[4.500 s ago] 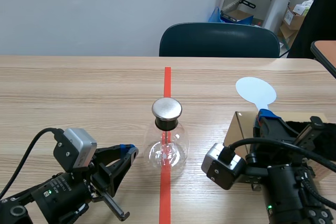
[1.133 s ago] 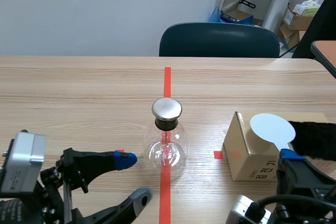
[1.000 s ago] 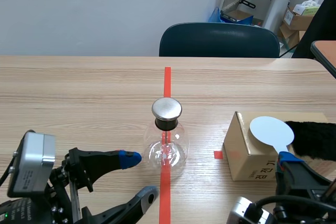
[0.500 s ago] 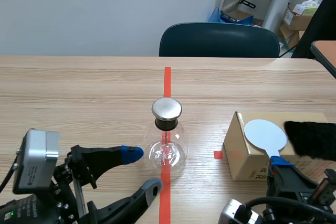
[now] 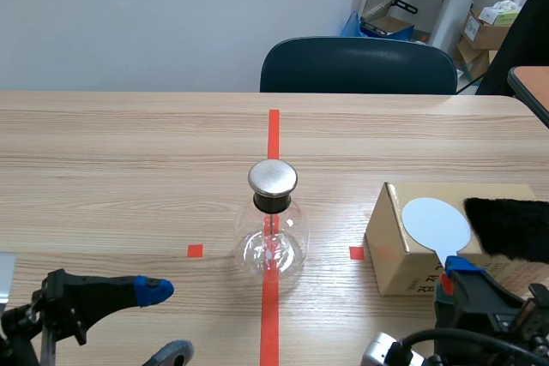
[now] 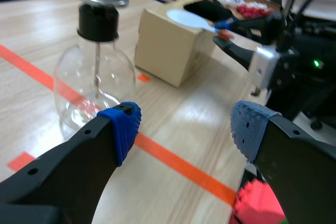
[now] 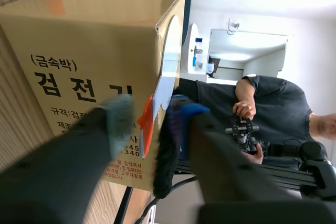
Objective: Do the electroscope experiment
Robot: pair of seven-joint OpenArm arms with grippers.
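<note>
While the left gripper [image 5: 159, 325] sits low at the near left of the table [image 5: 129, 152], jaws wide and nothing between them, the flask [image 5: 273, 237] stands upright mid-table on the red tape line [image 5: 274, 130]. A metal cap [image 5: 273, 177] sits on the flask's black neck. From the left wrist, the flask [image 6: 94, 72] is ahead of the gripper [image 6: 186, 129], apart from both pads. The right gripper [image 5: 459, 273] is low at the near right, opening around the orange handle of the paddle [image 5: 436, 223]. The paddle's white disc is up in front of the box [image 5: 403, 255]. From the right wrist, the disc is edge-on right by the box corner [image 7: 169, 61]; contact can't be told. Black fur [image 5: 510, 227] is at the box's right end, on or behind it, unclear. A chair [image 5: 358, 66] stands at the far side.
</note>
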